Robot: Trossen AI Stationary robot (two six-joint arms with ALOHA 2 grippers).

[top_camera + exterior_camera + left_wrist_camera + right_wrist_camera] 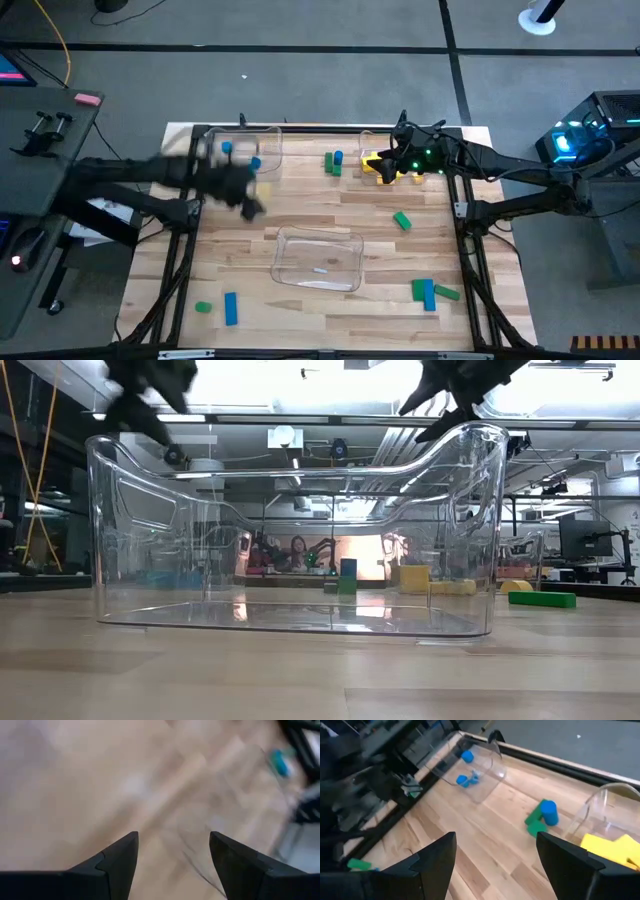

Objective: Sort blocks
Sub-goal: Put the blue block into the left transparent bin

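Table: a pale wooden top (300, 215) with three clear plastic trays on it, one far left (240, 148), one far right (385, 150), and one in the near middle (318, 258).

Left gripper: the left gripper (250, 205) hangs over bare wood, just near of the far-left tray; in the high view it is smeared and its outline is hard to read. Its wrist view shows the two dark fingers (122, 857) spread wide with only blurred wood between them (nothing held).

Right gripper: the right gripper (385, 165) sits over the far-right tray. In its wrist view the fingers (437, 857) stand well apart with nothing gripped.

Blue blocks: a few blue pieces (228, 149) lie inside the far-left tray; a blue cylinder (549, 812) touches green blocks (535, 822) in the far middle of the table. A blue bar (231, 308) lies near left.

Yellow blocks: yellow blocks (607, 847) lie in the far-right tray, partly hidden under the right arm in the high view.

Green blocks: one green block (402, 220) lies alone right of centre; a green and blue group (428, 292) lies near right; a small green piece (203, 307) lies beside the near-left blue bar.

Low view: the middle tray fills most of it (its walls distort whatever stands behind), so the blocks beyond are hard to tell apart.
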